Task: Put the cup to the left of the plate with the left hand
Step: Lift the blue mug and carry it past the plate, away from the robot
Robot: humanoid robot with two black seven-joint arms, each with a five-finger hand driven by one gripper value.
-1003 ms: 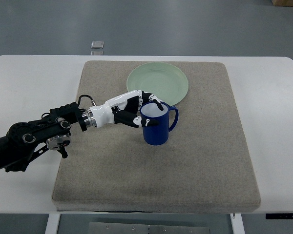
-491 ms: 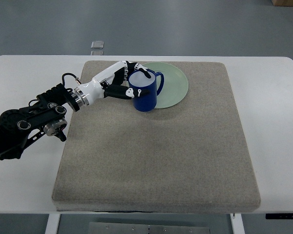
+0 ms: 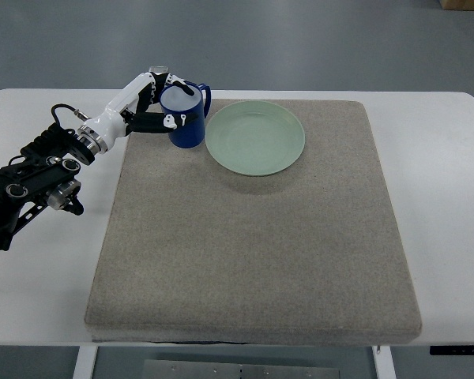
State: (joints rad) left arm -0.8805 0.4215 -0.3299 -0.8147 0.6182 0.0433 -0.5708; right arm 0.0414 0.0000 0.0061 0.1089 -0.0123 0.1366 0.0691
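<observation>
Left hand [image 3: 159, 101] around cup [image 3: 185, 118], beside plate [image 3: 255, 136]

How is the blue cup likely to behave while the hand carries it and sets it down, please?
The blue cup looks rigid and glossy, so it may slip a little in the left hand, whose fingers wrap its side. It is tall for its base, so it could tip if set down tilted. Its handle points toward the green plate and might bump it.

Bright, even, sharp; soft faint shadows.
</observation>
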